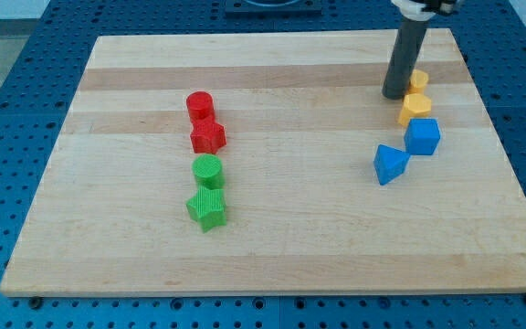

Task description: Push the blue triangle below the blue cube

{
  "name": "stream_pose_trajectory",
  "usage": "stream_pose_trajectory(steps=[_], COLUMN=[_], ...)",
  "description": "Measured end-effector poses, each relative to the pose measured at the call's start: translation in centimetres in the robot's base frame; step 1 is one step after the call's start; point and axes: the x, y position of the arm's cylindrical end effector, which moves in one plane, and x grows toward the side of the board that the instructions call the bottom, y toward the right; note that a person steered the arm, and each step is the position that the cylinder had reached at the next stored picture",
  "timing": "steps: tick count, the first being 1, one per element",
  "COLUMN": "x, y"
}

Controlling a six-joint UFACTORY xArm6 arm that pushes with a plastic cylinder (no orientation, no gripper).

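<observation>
My tip [394, 94], bare and touching no block, stood toward the view's top; the blue triangle [390, 164] lay below it, just left of and below the blue cube [423, 136]

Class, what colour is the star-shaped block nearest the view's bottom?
Green: the star block shows clearly in the camera view.
</observation>
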Motion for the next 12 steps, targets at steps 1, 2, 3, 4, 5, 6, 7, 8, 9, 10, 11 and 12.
stream_pose_trajectory(steps=[1, 2, 3, 4, 5, 6, 7, 8, 9, 10, 11, 12], x=[0.0, 0.2, 6.4, 8.3, 9.1, 10.3, 10.3, 10.6, 12.5, 12.8, 12.8, 12.8], y=[-3.9, -5.6, -5.2, -5.1, -5.1, -5.1, -5.1, -5.1, -4.9, -4.8, -4.5, -2.8])
